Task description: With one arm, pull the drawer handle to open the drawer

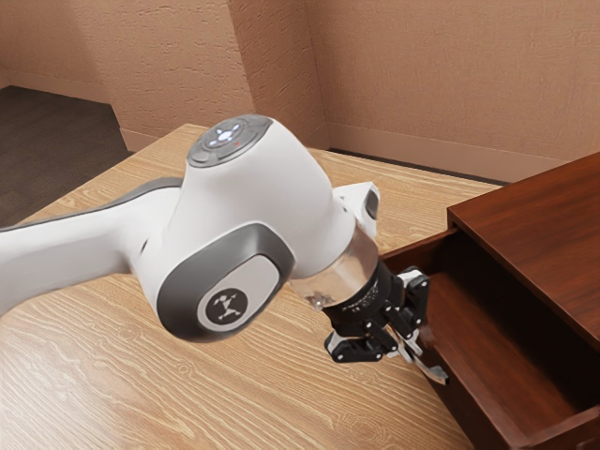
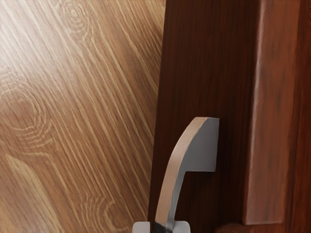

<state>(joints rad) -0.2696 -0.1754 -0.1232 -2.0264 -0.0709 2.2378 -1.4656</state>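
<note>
Table (image 1: 112, 375), light wood, covered lower left of exterior view. White arm (image 1: 216, 234) reached in from exterior view's left across centre. Dark cabinet (image 1: 544, 225) sat at right edge. Drawer (image 1: 487, 328) stood pulled out at lower right, inside visible. Gripper (image 1: 405, 339) was at drawer front, right of lower centre, jaws clenched on handle (image 2: 187, 165), a curved metal piece fixed to drawer front.

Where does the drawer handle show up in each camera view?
Exterior view: the drawer handle is the silvery bar at lower centre-right, on the open drawer's front, right by the gripper.
Wrist view: the drawer handle is the curved metal bar standing off the dark panel, next to the light table.
Shared landmark: the dark wood drawer front that carries it.
</note>
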